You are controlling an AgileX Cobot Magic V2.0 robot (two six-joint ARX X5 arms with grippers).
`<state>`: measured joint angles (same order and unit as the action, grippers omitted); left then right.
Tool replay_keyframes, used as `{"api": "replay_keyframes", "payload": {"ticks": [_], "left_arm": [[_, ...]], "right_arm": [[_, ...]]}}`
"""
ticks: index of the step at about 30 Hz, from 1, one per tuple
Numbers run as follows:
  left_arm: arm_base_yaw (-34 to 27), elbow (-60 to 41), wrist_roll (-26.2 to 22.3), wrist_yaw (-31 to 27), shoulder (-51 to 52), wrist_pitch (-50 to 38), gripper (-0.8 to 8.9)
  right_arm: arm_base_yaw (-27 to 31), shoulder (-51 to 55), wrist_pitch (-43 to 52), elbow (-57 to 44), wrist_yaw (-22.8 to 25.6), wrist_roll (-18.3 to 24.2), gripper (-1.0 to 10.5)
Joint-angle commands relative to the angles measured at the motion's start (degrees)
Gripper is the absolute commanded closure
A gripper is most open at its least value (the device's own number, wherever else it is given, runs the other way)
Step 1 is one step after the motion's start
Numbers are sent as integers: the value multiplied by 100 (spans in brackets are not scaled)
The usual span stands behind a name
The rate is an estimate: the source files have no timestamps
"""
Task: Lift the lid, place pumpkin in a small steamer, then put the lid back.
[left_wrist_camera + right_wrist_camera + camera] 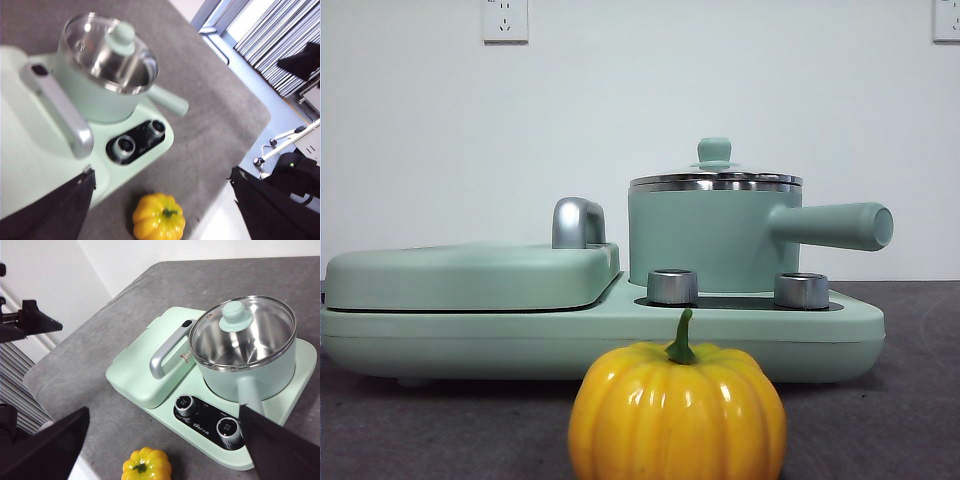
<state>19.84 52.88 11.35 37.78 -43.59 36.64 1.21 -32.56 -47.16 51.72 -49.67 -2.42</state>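
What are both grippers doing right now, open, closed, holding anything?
Left gripper: open, holding nothing.
Right gripper: open, holding nothing.

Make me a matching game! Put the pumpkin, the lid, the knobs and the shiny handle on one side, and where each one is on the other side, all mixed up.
Things:
1. pumpkin
2. lid
3. knobs
4. chrome handle

Places:
A. on the steamer
B. on the griddle cover
C. on the grey table, in front of the cooker
D. on the black panel below the steamer

Pairs: 1-C, 2-A, 3-D, 4-B
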Motion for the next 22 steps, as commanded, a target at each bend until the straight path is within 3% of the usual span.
{"api": "replay_keyframes", "payload": {"ticks": [1, 9, 22], "left_arm": [[96, 109, -7, 35, -164, -343, 338], [518, 621, -81, -109, -1502, -870, 305], [1663, 3530, -1064, -1956, -4861, -920, 308]], "right_arm": [[-7, -28, 31, 90, -2, -59, 457], [-7, -28, 33, 90, 0, -59, 457], [-7, -28, 35, 90, 2, -59, 457]]}}
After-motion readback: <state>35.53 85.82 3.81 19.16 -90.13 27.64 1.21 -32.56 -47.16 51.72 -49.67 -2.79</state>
